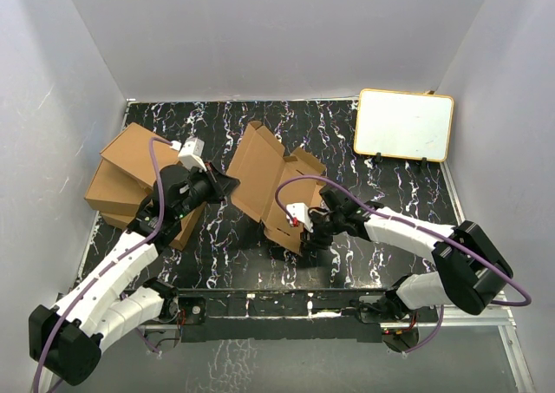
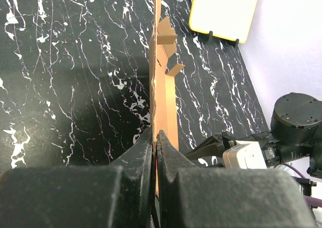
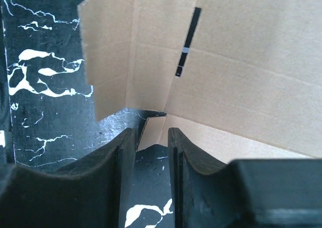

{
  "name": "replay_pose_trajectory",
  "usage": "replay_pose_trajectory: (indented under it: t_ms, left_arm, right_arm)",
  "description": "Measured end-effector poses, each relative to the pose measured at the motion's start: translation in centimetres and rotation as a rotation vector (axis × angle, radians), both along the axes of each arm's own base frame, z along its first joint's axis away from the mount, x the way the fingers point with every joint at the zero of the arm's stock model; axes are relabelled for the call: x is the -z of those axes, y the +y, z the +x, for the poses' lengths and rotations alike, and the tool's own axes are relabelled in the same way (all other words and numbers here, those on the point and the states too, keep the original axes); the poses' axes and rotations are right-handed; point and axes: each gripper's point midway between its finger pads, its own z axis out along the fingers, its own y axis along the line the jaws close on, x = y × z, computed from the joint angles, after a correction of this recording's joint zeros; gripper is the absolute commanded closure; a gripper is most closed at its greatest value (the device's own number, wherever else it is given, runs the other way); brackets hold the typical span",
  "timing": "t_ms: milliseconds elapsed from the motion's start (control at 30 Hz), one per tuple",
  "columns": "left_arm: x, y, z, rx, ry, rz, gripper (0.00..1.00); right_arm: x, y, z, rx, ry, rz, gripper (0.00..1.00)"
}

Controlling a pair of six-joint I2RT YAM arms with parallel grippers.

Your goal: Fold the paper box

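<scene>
The paper box [image 1: 269, 185] is a brown cardboard mailer, partly unfolded, standing on edge at the table's middle. My left gripper [image 1: 227, 185] is shut on the box's left edge. In the left wrist view the panel [image 2: 163, 87] runs edge-on away from the closed gripper [image 2: 156, 137]. My right gripper [image 1: 305, 228] is at the box's lower right part. In the right wrist view it [image 3: 151, 132] is open, facing the box's inside corner [image 3: 226, 72]. A thin flap edge [image 3: 142, 127] lies against its left finger's inner side.
A pile of ready-made brown boxes [image 1: 130, 180] lies at the left, close to my left arm. A white board with a yellow rim [image 1: 404, 124] stands at the back right, and also shows in the left wrist view [image 2: 224, 11]. The table top [image 1: 381, 193] is black marble-patterned.
</scene>
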Motion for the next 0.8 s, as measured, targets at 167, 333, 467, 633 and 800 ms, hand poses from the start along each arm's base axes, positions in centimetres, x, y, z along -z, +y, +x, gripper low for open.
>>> replay_pose_trajectory:
  t_ms: [167,333,467,633,800]
  left_arm:
    - [0.4,-0.1,-0.1,0.011,0.008,0.015,1.0]
    - [0.7,0.1,-0.2,0.013,0.015,0.028,1.0]
    - [0.7,0.1,-0.3,0.014,0.014,0.031,1.0]
    - [0.9,0.2,-0.3,0.013,0.017,0.037,1.0]
    - [1.1,0.3,-0.2,0.007,0.024,0.043,1.0]
  right_arm:
    - [-0.1,-0.4,0.9,0.065,0.015,0.005,0.67]
    - [0.6,-0.9,1.6,0.129,0.045,-0.017,0.66]
    - [1.6,-1.1,2.2,0.165,0.067,-0.051,0.65]
    - [1.8,-1.1,2.7,0.192,0.077,-0.064,0.42]
    - [0.9,-1.7,3.3,0.213,0.124,-0.037,0.33]
